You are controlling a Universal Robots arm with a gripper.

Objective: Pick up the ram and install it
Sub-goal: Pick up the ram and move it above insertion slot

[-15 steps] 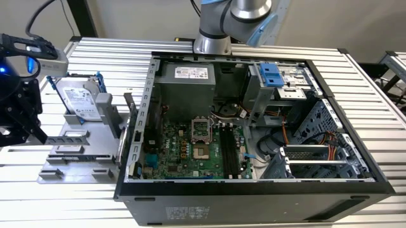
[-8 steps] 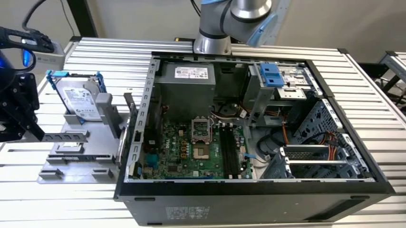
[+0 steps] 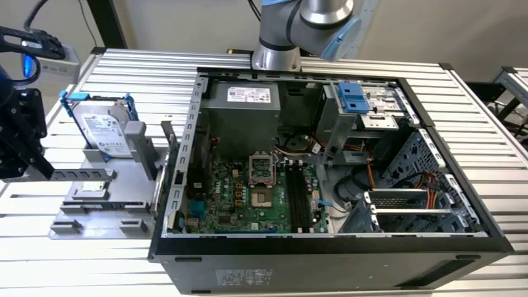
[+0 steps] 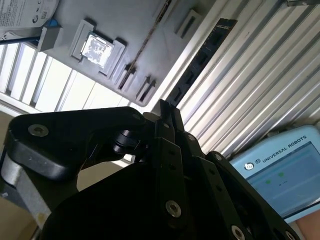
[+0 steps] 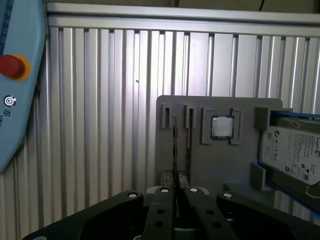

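Off to the exterior view's left of the open computer case (image 3: 330, 247), by the grey holder (image 5: 220, 165) on the ribbed table (image 5: 100, 125), the hand (image 5: 177, 192) is clamped tight on the ram (image 4: 200, 60), which juts straight out from its fingertips.

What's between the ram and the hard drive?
The square silver chip, seated in the gray holder, and a slot holding another ram stick next to the ram, lie between it and the hard drive in the first wrist view.
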